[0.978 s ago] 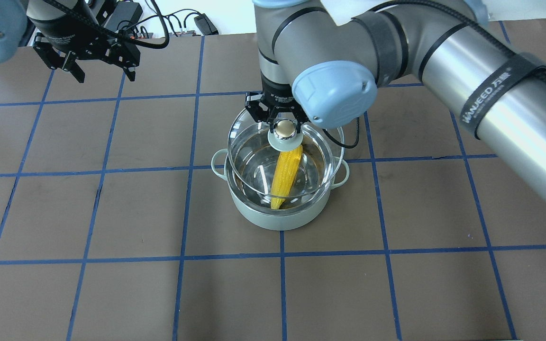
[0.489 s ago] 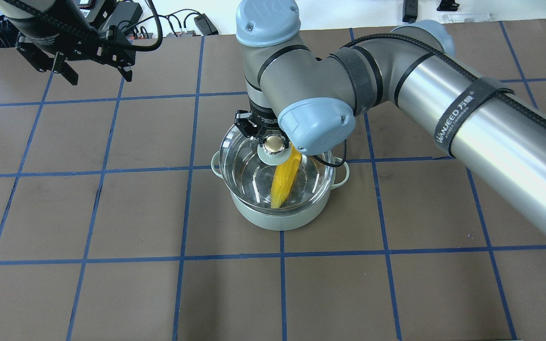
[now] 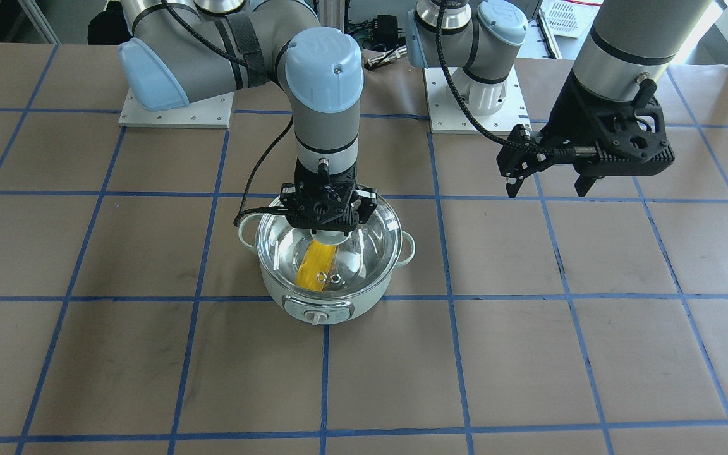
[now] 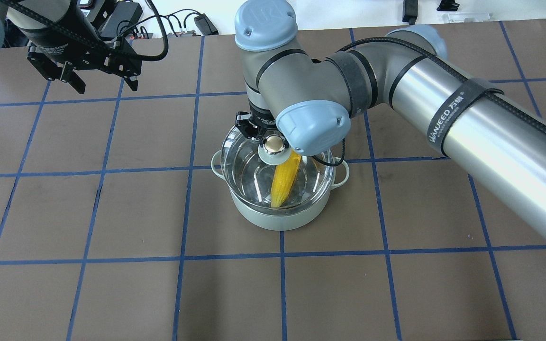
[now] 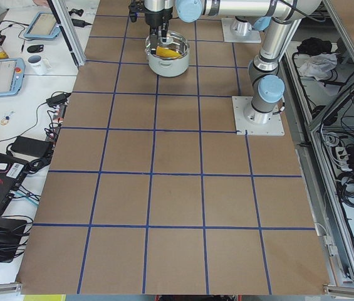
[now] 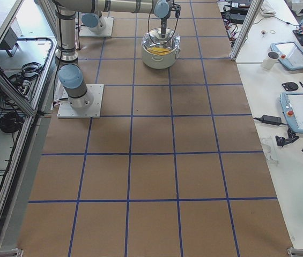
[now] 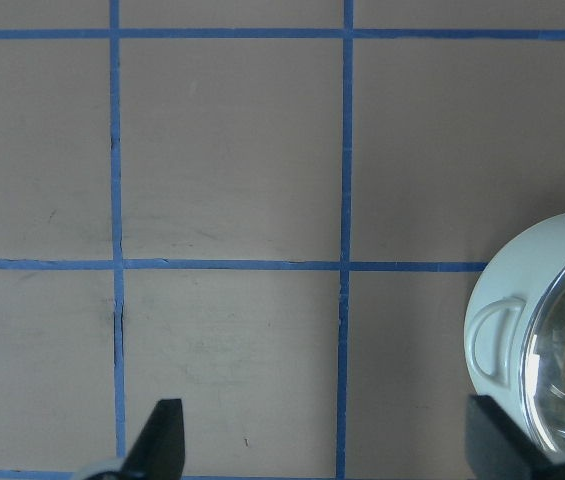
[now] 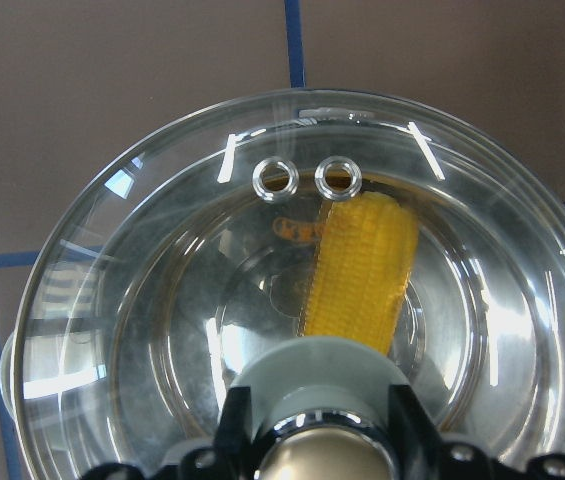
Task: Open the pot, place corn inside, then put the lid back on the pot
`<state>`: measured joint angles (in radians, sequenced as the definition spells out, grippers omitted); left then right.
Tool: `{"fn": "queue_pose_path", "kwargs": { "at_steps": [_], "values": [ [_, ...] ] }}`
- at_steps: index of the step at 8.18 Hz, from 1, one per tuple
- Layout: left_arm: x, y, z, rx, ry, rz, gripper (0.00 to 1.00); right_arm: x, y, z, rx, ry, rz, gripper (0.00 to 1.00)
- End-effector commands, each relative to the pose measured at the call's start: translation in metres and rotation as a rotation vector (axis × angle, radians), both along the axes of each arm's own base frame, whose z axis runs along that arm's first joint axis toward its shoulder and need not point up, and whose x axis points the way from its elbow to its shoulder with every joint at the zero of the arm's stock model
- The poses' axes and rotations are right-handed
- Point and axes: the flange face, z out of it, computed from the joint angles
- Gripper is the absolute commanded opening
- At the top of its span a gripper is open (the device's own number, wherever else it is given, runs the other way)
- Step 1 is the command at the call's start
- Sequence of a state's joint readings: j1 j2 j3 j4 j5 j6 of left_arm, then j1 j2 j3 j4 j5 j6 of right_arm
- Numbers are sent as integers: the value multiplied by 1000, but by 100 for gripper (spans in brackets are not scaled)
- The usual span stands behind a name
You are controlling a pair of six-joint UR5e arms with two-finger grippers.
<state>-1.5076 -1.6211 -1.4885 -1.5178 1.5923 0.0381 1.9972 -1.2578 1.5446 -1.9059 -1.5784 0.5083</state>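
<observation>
The mint-green pot (image 4: 282,219) stands mid-table, its dial panel (image 3: 318,314) on the far side from the robot. The yellow corn (image 4: 285,182) lies inside it, seen through the glass in the right wrist view (image 8: 362,270). The glass lid (image 4: 240,161) sits level at the pot's rim; I cannot tell if it rests fully. My right gripper (image 4: 273,141) is shut on the lid's gold knob from above. My left gripper (image 4: 107,85) is open and empty, raised at the far left, well apart from the pot (image 7: 507,330).
My right forearm (image 4: 467,118) spans the air over the table's right half. Cables and adapters (image 4: 126,14) lie beyond the table's far edge. Both arm bases (image 3: 478,95) stand on plates at the robot's side. Brown mat with blue tape lines surrounds the pot.
The right gripper carried the lid down and leftward until it centred over the pot's rim; little moved in the last half second. The left gripper shifted slightly and stays open.
</observation>
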Motion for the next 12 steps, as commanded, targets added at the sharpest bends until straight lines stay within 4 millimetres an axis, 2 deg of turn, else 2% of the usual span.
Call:
{"fn": "queue_pose_path", "kwargs": {
  "at_steps": [1, 5, 6, 9, 12],
  "values": [
    [0, 0, 0, -2, -3, 0, 100, -1, 0, -2, -2, 13, 8, 19],
    [0, -2, 0, -9, 7, 17, 100, 0, -2, -7, 6, 15, 8, 22],
    [0, -1, 2, -14, 7, 19, 100, 1, -4, -13, 14, 19, 8, 27],
    [0, 7, 9, -21, 1, 15, 100, 1, -4, -13, 14, 19, 20, 38],
    [1, -2, 0, -9, 4, 19, 100, -1, -4, -14, 22, 28, 17, 41]
  ]
}}
